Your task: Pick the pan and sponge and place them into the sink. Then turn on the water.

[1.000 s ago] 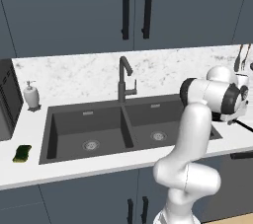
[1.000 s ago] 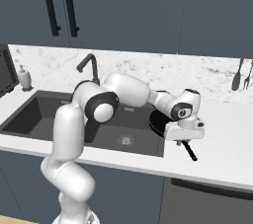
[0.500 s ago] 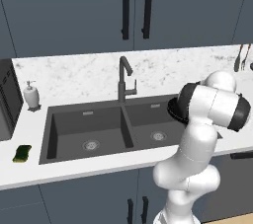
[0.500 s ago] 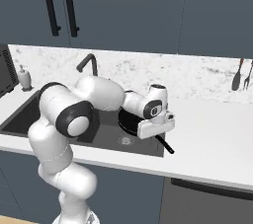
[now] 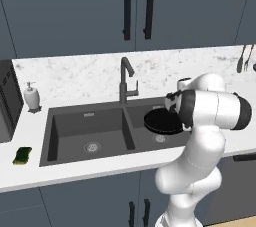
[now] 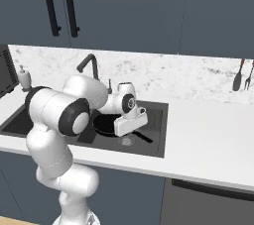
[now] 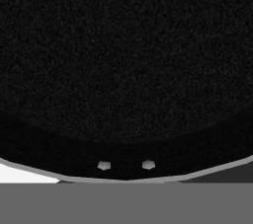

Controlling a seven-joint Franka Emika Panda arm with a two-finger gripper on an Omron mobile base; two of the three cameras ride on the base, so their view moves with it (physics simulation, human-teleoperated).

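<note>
The black pan [image 5: 162, 121] hangs level just above the right basin of the dark grey sink [image 5: 90, 126], in front of the gooseneck faucet [image 5: 125, 78]. My gripper [image 6: 131, 130] is shut on the pan [image 6: 105, 124] at its handle, which sticks out toward the sink's [image 6: 156, 115] front right. The hand view looks straight into the pan's [image 7: 126, 60] dark bowl, with two small rivets near the bottom. The yellow and green sponge [image 5: 22, 155] lies on the counter left of the sink. No water shows at the faucet [image 6: 89, 65] spout.
A white soap dispenser [image 5: 32, 96] stands at the back left of the counter. Utensils [image 6: 243, 75] hang on the back wall at the far right. A dark appliance [image 5: 7, 101] stands at the left edge. My own arm [image 5: 210, 116] rises in front of the right basin.
The arm has swung left, carrying the pan from over the counter right of the sink to above the right basin. The sponge has not moved.
</note>
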